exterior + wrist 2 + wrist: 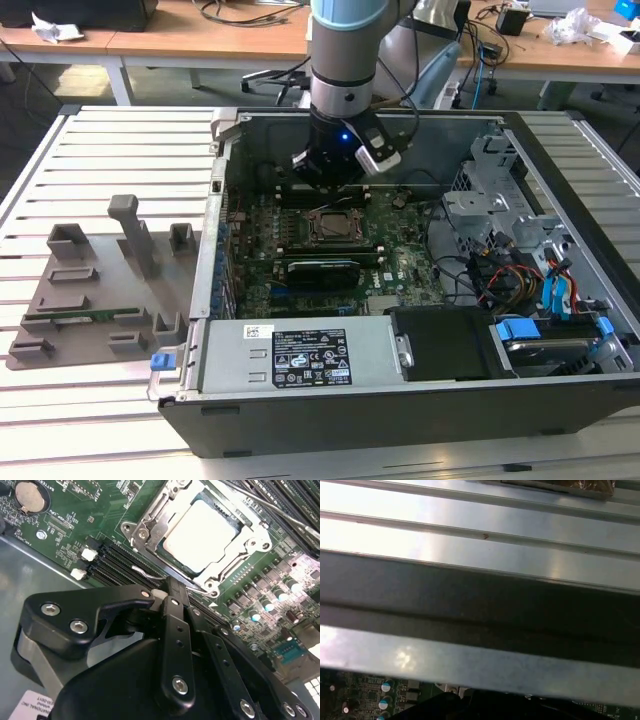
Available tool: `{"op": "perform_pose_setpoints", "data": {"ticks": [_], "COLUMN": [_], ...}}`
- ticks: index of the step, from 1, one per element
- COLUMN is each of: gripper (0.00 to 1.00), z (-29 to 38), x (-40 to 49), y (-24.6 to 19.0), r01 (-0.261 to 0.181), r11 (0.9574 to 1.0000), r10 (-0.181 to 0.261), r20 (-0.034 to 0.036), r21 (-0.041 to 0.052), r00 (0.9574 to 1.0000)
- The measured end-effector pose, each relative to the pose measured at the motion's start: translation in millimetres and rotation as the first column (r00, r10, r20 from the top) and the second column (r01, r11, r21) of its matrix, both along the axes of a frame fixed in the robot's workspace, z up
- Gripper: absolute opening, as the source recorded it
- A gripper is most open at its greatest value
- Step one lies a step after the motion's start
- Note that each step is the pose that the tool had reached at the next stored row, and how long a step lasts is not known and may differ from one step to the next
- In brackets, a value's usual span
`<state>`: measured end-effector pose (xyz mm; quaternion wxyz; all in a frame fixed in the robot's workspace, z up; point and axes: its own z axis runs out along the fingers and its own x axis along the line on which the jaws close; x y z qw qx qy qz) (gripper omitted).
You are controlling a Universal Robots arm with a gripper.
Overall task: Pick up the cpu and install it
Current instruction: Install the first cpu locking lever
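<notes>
The cpu (200,536) lies flat inside the socket frame (145,527) on the green motherboard (65,525), its pale metal top facing up. The claw (338,172) hangs just above the socket, inside the open computer case (560,250), and it holds nothing. Its fingers are clenched. The case stands on the slatted worktop (110,135), beside a grey fixture tray (90,290)
</notes>
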<state>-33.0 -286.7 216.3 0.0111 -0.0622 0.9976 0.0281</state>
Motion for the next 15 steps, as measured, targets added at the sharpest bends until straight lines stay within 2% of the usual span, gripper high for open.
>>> {"op": "perform_pose_setpoints", "data": {"ticks": [4,7,15], "gripper": [0.11,0.11,0.11], "z": [-3.3,-4.2,-9.2], "x": [2.4,7.7,13.3], "y": [-0.1,-0.2,-0.1], "r01": [0.015,0.015,0.015], "r11": [0.9999,0.9999,0.9999], "r10": [-0.015,-0.015,-0.015], "r20": [0.0,0.0,0.0], "r21": [-0.0001,-0.0001,0.0], "r00": [0.9999,0.9999,0.9999]}}
